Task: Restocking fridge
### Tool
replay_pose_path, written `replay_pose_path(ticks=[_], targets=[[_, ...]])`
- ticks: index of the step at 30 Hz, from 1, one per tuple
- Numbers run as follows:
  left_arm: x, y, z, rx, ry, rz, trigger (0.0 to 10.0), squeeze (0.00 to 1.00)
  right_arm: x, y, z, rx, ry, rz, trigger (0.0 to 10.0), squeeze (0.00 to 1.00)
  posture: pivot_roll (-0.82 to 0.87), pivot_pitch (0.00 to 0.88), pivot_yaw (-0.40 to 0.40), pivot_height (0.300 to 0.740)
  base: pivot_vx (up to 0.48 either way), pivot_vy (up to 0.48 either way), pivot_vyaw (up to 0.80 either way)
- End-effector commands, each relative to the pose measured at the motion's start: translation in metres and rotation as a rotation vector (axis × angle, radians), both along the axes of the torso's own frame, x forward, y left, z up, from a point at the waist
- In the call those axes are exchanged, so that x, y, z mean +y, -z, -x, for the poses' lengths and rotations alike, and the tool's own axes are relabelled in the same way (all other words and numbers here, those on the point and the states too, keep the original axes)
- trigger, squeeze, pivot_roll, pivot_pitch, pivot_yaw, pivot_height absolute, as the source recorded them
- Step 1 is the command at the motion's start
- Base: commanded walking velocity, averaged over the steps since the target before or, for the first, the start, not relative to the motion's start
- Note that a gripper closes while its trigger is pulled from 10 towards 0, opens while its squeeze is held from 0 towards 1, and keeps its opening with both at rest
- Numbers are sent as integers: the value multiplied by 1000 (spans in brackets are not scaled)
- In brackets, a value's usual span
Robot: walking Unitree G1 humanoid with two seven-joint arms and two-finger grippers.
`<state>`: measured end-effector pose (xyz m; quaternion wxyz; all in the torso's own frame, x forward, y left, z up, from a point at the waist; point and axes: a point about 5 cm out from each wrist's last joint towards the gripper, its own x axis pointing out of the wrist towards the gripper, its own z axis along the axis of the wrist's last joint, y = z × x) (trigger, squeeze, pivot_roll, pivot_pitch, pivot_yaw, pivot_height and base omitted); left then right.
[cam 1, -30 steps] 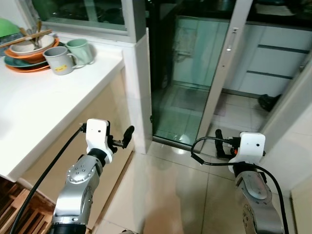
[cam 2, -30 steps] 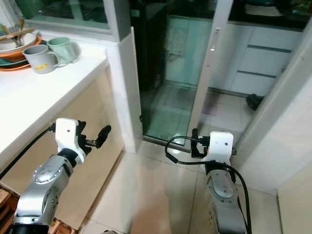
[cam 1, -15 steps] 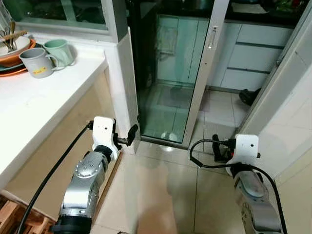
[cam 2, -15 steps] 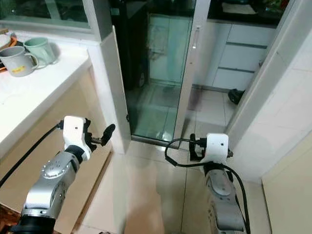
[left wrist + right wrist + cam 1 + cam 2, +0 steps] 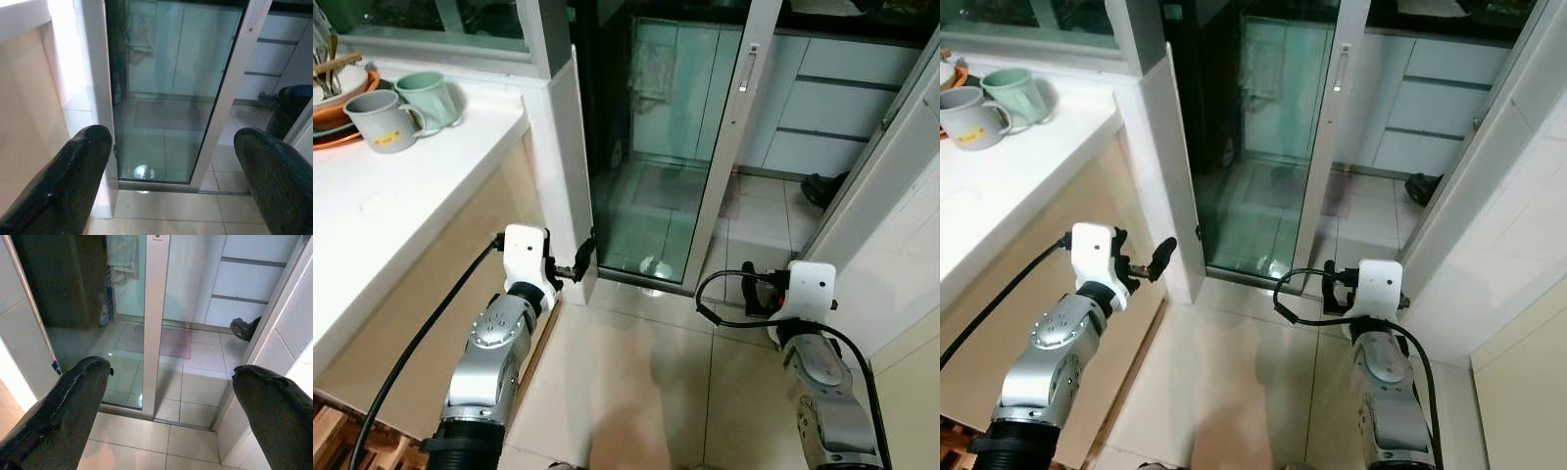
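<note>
The left gripper (image 5: 171,161) is hanging in the air with its two black fingers (image 5: 73,181) spread wide apart and nothing between them, pointing toward a sliding glass door (image 5: 656,147). In the head views it is sitting just beside the white tiled pillar (image 5: 563,166) that ends the counter, above the pale floor tiles (image 5: 636,382). The right gripper (image 5: 171,406) is likewise spread apart and empty, its fingers (image 5: 68,406) framing the door's silver upright (image 5: 155,323) and the tiled floor beyond it; in the head views it is hovering low, near the white wall (image 5: 1489,196) on the robot's right.

Through the open gap beside the glass, white drawers (image 5: 254,279) are standing at the back of the next room, and a dark object (too unclear to name) is lying on the floor by them (image 5: 244,328). A fridge cannot be made out anywhere.

On the robot's left, a white counter (image 5: 401,196) is carrying a grey mug (image 5: 380,120) and a green mug (image 5: 429,98), side by side, next to a stack of dishes (image 5: 337,93).
</note>
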<state>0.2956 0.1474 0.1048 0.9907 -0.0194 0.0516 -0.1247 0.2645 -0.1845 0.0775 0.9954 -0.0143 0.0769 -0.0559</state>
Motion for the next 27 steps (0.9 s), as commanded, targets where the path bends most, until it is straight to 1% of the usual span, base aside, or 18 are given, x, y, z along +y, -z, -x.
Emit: replay_pose_path(ticks=[1, 6, 13, 25, 27], targets=[[3, 6, 1, 22, -14, -4, 10000, 0, -2, 1, 0, 1, 10, -3, 10000, 0, -164, 0, 33, 740, -326, 0, 0], [4, 6, -2, 9, -13, -9, 10000, 0, -5, 4, 0, 6, 26, -4, 10000, 0, -168, 0, 41, 740, -325, 0, 0], [6, 5, -6, 2, -13, -16, 10000, 0, -5, 9, 2, 17, 28, -5, 10000, 0, -168, 0, 42, 740, -325, 0, 0], [4, 9, -8, 3, -13, -17, 10000, 0, -7, 12, 4, 24, 25, 5, 10000, 0, -175, 0, 41, 740, -325, 0, 0], [2, 8, -9, -13, -5, -20, 10000, 0, -7, 12, 4, 24, 25, 11, 10000, 0, -178, 0, 44, 740, 0, 0, 0]])
